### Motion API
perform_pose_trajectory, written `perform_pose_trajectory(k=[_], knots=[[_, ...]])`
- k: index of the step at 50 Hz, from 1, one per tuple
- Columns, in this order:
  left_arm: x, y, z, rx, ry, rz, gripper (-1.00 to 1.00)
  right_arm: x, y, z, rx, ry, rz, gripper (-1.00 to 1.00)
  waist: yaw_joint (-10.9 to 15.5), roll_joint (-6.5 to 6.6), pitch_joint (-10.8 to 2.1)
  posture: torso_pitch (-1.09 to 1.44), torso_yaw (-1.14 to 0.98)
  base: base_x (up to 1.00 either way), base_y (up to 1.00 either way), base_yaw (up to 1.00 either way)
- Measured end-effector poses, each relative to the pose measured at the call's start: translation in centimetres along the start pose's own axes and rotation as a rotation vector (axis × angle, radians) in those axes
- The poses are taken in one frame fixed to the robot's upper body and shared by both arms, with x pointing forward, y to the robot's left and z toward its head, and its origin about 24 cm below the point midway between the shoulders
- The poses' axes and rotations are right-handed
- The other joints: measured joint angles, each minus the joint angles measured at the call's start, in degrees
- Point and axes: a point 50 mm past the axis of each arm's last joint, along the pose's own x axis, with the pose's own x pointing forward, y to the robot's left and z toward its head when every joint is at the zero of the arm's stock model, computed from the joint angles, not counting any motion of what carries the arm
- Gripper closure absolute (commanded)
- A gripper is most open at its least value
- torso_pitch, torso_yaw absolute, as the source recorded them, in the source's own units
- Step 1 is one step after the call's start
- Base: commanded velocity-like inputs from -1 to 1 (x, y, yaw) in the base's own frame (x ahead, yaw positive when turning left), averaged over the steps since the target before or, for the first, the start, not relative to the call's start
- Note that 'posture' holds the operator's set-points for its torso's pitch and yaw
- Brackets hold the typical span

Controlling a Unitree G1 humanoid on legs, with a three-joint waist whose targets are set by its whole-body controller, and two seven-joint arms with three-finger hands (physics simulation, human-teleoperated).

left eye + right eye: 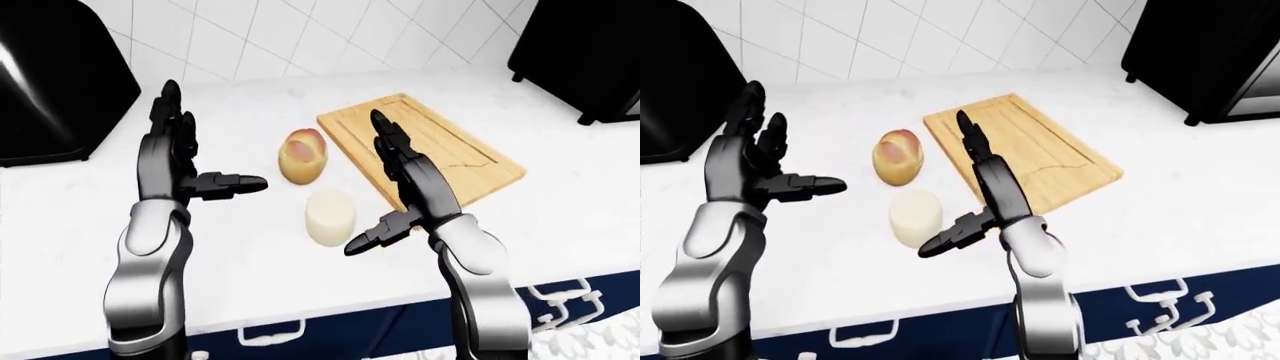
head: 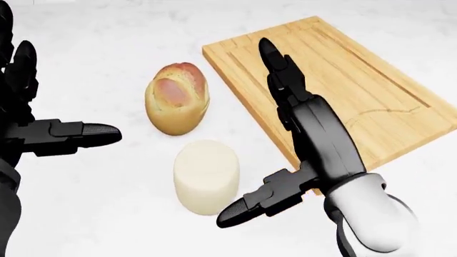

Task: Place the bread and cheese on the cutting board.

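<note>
A round bread roll (image 2: 176,99) lies on the white counter just left of the wooden cutting board (image 2: 364,80). A pale cheese cylinder (image 2: 206,175) stands below the roll in the head view. My right hand (image 2: 268,144) is open, its fingers stretched over the board's left edge and its thumb reaching toward the cheese, not touching it. My left hand (image 1: 195,154) is open and empty, held up left of the roll with the thumb pointing at it.
A black appliance (image 1: 55,82) stands at the left on the counter and another (image 1: 585,52) at the top right. The counter's near edge has dark blue drawers with white handles (image 1: 565,300) below it. A tiled wall is behind.
</note>
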Motion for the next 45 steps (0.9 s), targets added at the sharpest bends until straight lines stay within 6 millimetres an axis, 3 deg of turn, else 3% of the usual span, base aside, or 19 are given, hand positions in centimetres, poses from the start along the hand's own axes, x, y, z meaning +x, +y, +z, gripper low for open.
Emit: perform_pose_trajectory(k=[5, 13, 35, 45], knots=[[0.2, -0.2, 0.0, 0.001, 0.001, -0.003, -1.0, 0.0, 0.5, -0.2, 0.002, 0.0, 0.035, -0.96, 0.0, 0.01, -0.04, 0.0, 0.0, 0.0, 0.0, 0.0], [0.1, -0.1, 0.0, 0.003, 0.0, 0.0, -1.0, 0.0, 0.8, -1.1, 0.01, 0.022, 0.058, -0.36, -0.1, 0.18, -0.02, 0.0, 0.0, 0.0, 0.0, 0.0], [0.0, 0.6, -0.3, 0.004, 0.002, 0.023, -1.0, 0.5, 2.8, -2.5, 0.031, 0.035, 0.114, -0.27, -0.2, 0.41, -0.08, 0.0, 0.0, 0.0, 0.0, 0.0], [0.1, 0.6, -0.6, 0.001, 0.009, 0.023, -1.0, 1.2, 3.1, -2.2, 0.022, 0.02, 0.132, 0.25, -0.1, 0.43, -0.08, 0.0, 0.0, 0.0, 0.0, 0.0]])
